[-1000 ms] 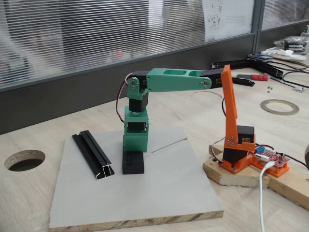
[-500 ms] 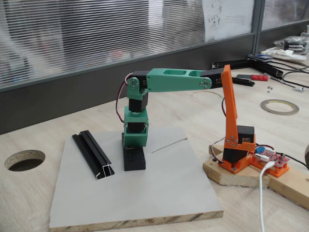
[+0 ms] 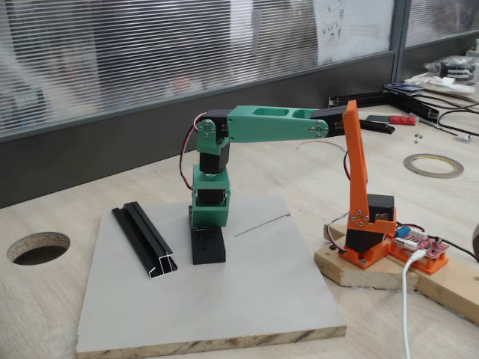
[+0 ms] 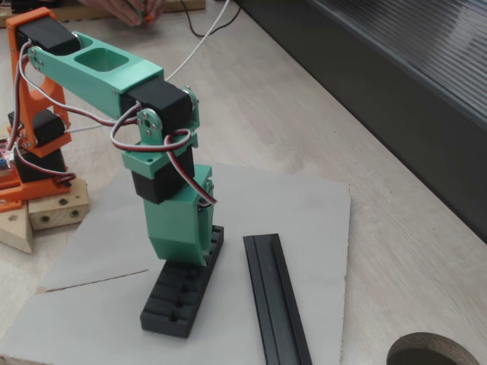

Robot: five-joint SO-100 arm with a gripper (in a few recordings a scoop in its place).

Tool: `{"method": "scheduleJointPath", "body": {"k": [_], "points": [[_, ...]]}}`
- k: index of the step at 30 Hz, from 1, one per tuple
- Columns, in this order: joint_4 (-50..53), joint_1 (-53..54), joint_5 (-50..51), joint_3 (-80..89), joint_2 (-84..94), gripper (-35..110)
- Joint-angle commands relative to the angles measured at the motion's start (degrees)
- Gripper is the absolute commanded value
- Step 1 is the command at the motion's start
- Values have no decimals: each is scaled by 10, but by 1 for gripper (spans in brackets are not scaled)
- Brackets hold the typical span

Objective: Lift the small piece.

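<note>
My green gripper (image 3: 208, 226) points straight down over the grey board (image 3: 247, 299). Its jaws stand at the far end of a black ribbed block (image 3: 209, 247), and they are shut with nothing between them. In the other fixed view the gripper (image 4: 194, 255) presses on that block (image 4: 179, 293), which stretches toward the camera, low over the board (image 4: 304, 220). The small piece is hidden or out of view in both fixed views.
A long black rail (image 3: 146, 243) (image 4: 274, 296) lies on the board beside the block. A thin line (image 3: 262, 223) crosses the board. The arm's orange base (image 3: 367, 232) stands on a wooden block to the right. A round hole (image 3: 37, 247) is cut in the table.
The gripper and the black ribbed block have shifted slightly upward in the picture together over the last second. The rail has not moved.
</note>
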Motion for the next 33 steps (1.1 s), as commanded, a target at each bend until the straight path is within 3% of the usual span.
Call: {"method": "scheduleJointPath", "body": {"k": [1,8,14,33], "points": [[4,15,-4,-4,22,2],[11,15,-4,-4,76,2],[91,15,-4,-5,104,2],[100,16,-4,-6,206,2]]}}
